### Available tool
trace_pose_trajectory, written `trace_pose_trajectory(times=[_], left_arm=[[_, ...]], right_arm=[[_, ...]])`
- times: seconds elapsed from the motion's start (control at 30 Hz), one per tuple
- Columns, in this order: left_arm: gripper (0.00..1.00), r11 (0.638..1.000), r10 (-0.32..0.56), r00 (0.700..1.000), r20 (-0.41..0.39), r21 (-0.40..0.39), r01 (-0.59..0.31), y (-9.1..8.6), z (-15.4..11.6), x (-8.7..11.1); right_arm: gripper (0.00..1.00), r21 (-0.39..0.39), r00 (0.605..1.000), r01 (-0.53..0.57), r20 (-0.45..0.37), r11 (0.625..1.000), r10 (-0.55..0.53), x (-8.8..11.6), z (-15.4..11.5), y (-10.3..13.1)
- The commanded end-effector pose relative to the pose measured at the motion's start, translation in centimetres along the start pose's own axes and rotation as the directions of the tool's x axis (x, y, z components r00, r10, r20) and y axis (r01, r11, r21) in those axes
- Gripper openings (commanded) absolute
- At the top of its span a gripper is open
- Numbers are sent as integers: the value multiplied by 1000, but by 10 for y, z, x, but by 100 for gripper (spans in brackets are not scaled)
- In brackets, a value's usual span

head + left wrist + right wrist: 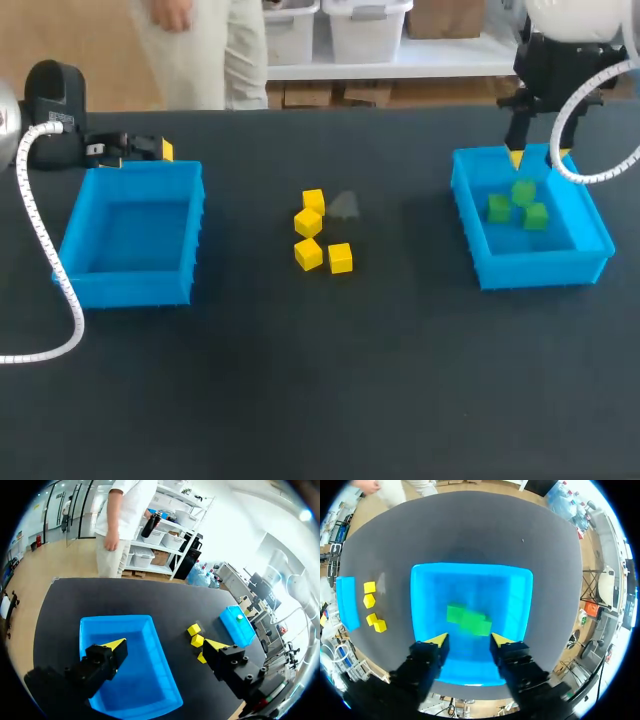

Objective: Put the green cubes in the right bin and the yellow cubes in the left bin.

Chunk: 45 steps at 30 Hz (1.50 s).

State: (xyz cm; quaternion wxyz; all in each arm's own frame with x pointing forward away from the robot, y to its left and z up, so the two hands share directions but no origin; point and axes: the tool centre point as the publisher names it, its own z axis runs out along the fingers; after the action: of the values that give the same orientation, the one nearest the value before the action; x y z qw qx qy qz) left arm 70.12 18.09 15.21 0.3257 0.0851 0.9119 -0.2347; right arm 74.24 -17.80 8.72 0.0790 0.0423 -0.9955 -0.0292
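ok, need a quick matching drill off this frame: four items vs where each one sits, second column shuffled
Column 1:
1. green cubes
2. yellow cubes
3. left gripper
4. right gripper

Column 2:
A. on the table, between left bin and right bin
B. open, at the right bin's far rim
C. inside the right bin
D. open, at the left bin's far rim

Pairs: 1-C, 2-A, 3-D, 4-B
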Motion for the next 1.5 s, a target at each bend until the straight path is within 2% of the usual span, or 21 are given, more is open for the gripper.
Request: trace_pose_trajectory(times=[0.03, 1.5], left_arm=[[100, 1000, 2, 1000, 5, 9, -2, 2, 0, 1], [100, 1000, 2, 1000, 5, 9, -2, 2, 0, 1]], right_arm=[[100, 0, 897, -2, 443, 1000, 2, 6, 1, 0], [100, -15, 898, 17, 439, 1000, -8, 6, 3, 5]])
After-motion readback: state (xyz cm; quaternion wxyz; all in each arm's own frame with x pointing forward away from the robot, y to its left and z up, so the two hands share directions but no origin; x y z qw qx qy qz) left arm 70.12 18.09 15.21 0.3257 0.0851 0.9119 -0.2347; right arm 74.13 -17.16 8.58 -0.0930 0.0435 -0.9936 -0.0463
